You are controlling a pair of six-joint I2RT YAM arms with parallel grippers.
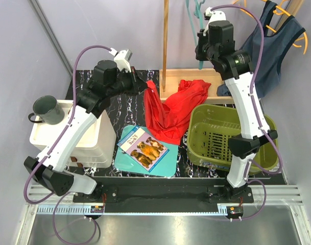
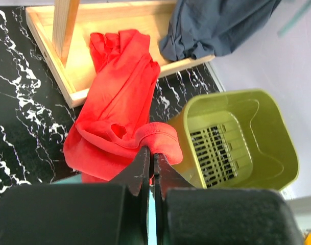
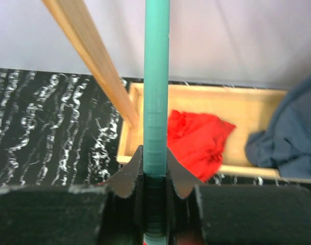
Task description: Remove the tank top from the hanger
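Tank top (image 2: 119, 107), pinched at what seems its hem by the left gripper (image 2: 151, 154); right gripper (image 3: 155, 155) clamps the teal hanger (image 3: 157, 76).

Pale lilac-grey walls (image 1: 119, 30) closed in the space, evenly lit. The counter (image 1: 150, 76) was black marble veined white. A wooden rack (image 1: 165, 41) stood at its far side, and a metal rail (image 1: 288, 194) ran along its near edge.

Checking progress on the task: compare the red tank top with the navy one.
The red tank top is off any hanger, lying crumpled from the wooden tray onto the table; the navy top hangs on an orange hanger. The left gripper pinches the red one; nothing grips the navy one. Both reach into the tray.
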